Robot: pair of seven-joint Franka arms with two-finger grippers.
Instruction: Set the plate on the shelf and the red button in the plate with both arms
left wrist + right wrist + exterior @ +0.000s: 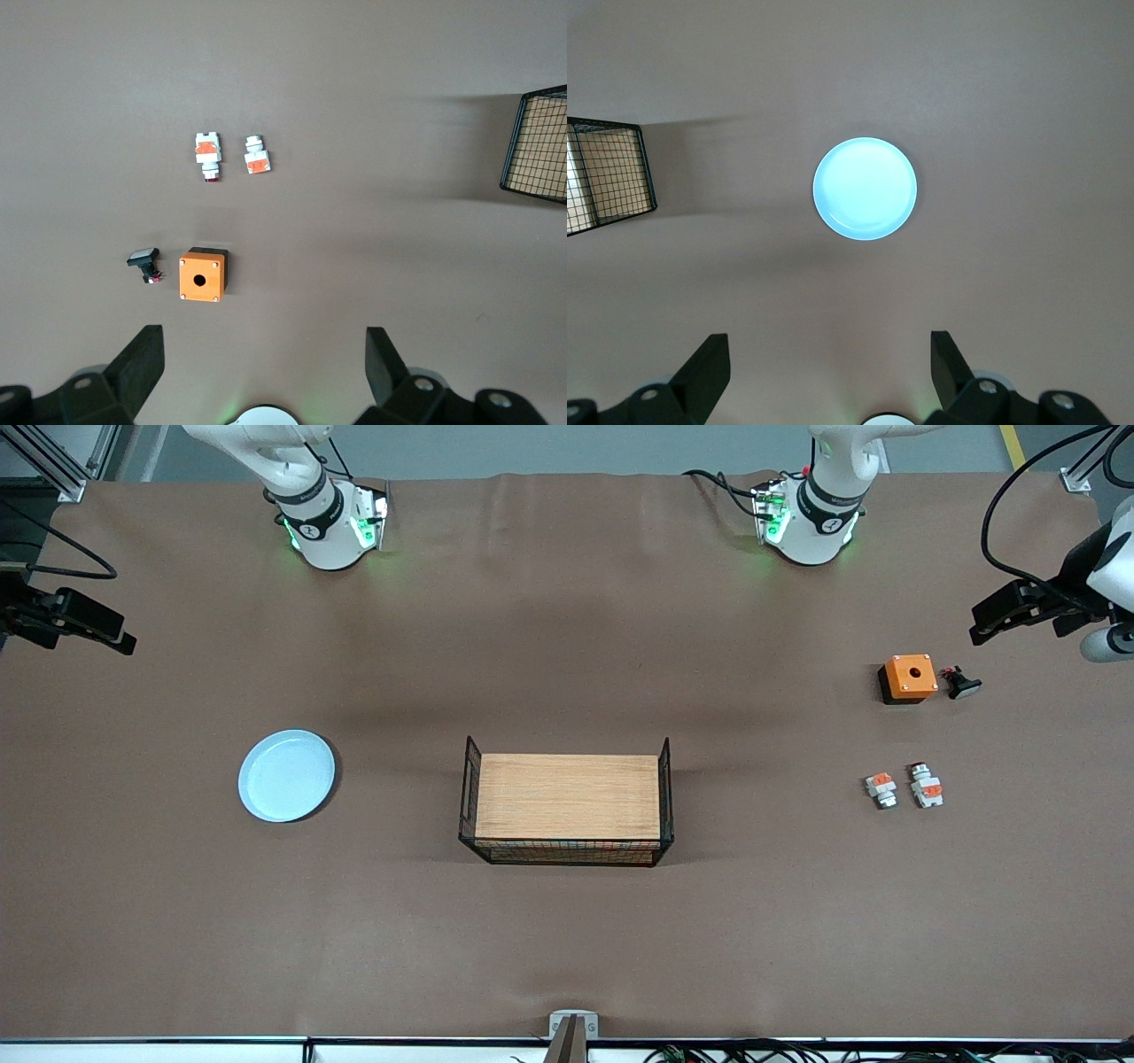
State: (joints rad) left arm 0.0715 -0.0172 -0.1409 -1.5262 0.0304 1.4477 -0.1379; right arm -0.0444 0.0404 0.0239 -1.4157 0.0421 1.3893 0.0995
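Left gripper [261, 367] open, empty, raised at left arm's table end; red button [926, 785] on table near it. Right gripper [828, 367] open, raised at right arm's end; plate [286, 775] on table near it.

This is a robotics lab or test cell, not a home. Two white Franka arm bases with green status lights stand bolted on a bench [567, 939] draped in plain brown covering, with cables trailing from them, aluminium framing [53, 460] at the corners, and a small camera mount [572, 1027] fixed to the bench edge. Industrial parts lie on it: an orange switch enclosure [909, 677] and loose push-button pieces.
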